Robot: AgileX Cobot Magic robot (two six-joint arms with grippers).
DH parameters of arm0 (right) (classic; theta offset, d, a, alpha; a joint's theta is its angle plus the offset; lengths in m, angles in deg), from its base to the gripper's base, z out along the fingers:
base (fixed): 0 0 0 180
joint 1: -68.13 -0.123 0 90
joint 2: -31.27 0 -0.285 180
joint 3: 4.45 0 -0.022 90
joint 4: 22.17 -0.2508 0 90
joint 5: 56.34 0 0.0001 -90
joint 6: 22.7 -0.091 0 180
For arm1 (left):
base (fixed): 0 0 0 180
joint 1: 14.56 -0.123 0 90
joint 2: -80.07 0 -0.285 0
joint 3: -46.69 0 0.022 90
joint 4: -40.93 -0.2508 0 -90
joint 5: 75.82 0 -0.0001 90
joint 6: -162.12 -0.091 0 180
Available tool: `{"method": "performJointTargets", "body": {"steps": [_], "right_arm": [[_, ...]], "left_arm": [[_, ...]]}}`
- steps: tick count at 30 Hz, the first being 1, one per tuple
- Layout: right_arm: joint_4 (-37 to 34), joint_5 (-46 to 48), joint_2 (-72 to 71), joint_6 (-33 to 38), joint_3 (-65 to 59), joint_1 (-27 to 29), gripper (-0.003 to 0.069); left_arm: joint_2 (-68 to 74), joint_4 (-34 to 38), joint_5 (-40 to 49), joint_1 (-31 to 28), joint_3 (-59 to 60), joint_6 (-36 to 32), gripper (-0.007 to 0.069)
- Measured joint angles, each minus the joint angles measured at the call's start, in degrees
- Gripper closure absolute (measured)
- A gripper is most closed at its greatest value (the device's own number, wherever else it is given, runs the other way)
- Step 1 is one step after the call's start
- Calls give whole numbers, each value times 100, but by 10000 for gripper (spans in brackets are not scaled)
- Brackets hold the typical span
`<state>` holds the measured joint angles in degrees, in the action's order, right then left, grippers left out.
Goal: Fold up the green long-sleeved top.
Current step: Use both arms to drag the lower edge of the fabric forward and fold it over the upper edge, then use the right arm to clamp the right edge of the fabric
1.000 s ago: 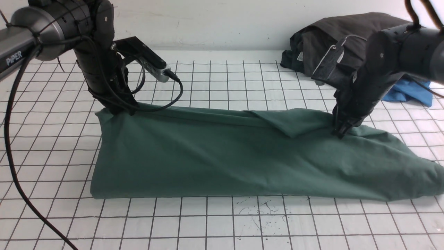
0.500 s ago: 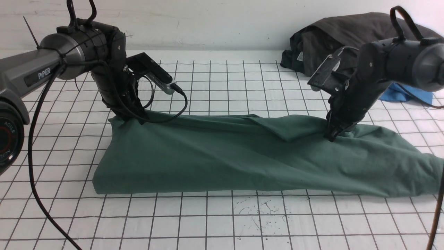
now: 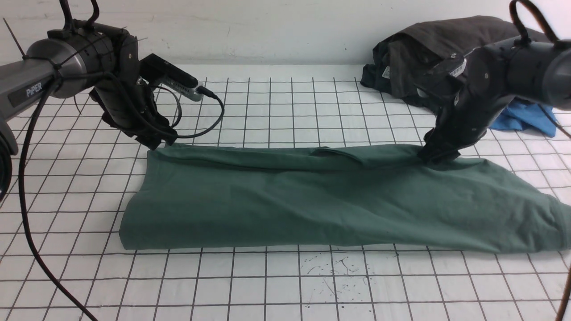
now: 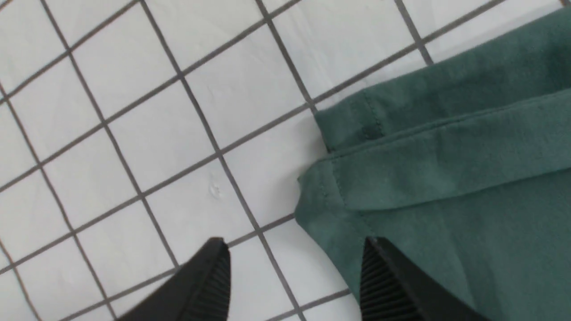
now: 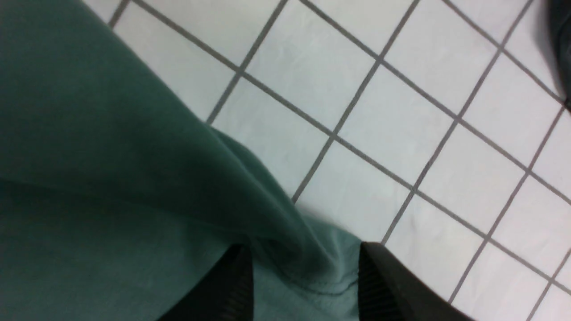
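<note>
Clearly, the left end effector (image 4: 294, 243) stood open, its two ribbed fingers (image 4: 209, 281) set wide apart with nothing clamped between them: one hung over bare bench, the other over the hemmed corner of the green long-sleeved top (image 4: 446, 178). In the front view this left end effector (image 3: 156, 143) sat just at the top's far left corner, low to the cloth. The right end effector (image 5: 307, 248) was parted as well, straddling a soft ridge of green cloth (image 5: 89, 156) at the garment's edge; the fabric lay loose in the gap, though whether it brushed either pad could not be told from that close, blurred view. From the front, the right end effector (image 3: 435, 156) rested at the far edge of the top towards its right end. The green long-sleeved top (image 3: 312, 200) lay folded into a long band across the middle of the bench (image 3: 267, 285), its right end tapering near the frame's edge. The bench was white with a dark grid, marked by small ink specks (image 3: 334, 267) near the front. A dark grey garment (image 3: 424, 44) was heaped at the far right against the pale wall (image 3: 267, 26), with a blue garment (image 3: 526, 117) beside it.
</note>
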<state>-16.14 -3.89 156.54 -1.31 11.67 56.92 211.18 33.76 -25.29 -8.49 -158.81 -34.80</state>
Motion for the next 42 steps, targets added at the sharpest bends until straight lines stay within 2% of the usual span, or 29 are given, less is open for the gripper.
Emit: {"method": "performJointTargets", "body": {"steps": [3, 6, 11, 12, 13, 15, 19, 21, 23, 26, 29, 31, 33, 37, 41, 42], "right_arm": [[-500, 345, -170, 142, 6, -44, 349], [-1096, 705, -143, 543, 6, -250, 391], [-1428, 538, 196, 882, 6, -751, 531], [-1428, 538, 196, 882, 6, -751, 531], [-1414, 413, 266, 882, 6, -810, 553], [-1393, -181, 479, 685, 6, -859, 616], [-1192, -1227, 627, -165, 6, -798, 666], [-1102, -1454, 630, -407, 6, -781, 669], [-754, -1968, 630, -988, 6, -684, 672], [-497, -2129, 630, -1422, 6, -601, 671], [-382, -1800, 630, -1777, 162, -479, 672], [-358, -1248, 605, -1851, 424, -370, 672], [-318, -569, 433, -1829, 697, -202, 673], [-236, 201, -233, -1578, 806, 71, 673], [-222, 579, -1081, -1460, 418, 405, 673], [-222, 590, -1422, -1456, -8, 596, 673]], "left_arm": [[-192, 111, 31, 12, 0, 13, 241], [-366, 259, 67, 60, -12, 17, 263], [-415, 446, 352, 187, -12, -48, 377], [-415, 455, 365, 195, -12, -48, 377], [-415, 478, 410, 209, -12, -48, 408], [-415, 512, 519, 221, -12, -64, 489], [-415, 512, 585, 221, -12, -126, 599], [-415, 512, 613, 221, -12, -160, 614], [-415, 577, 629, 221, -12, -238, 631], [-415, 753, 629, 221, -12, -289, 632], [-415, 1050, 629, 221, -12, -334, 632], [-415, 1203, 635, 221, -12, -424, 632], [-420, 1337, 701, 228, -12, -619, 632], [-462, 1466, 1007, 295, -12, -995, 632], [-607, 1501, 1139, 427, -5, -1057, 632], [-676, 1501, 1192, 487, -5, -1057, 632]]}}
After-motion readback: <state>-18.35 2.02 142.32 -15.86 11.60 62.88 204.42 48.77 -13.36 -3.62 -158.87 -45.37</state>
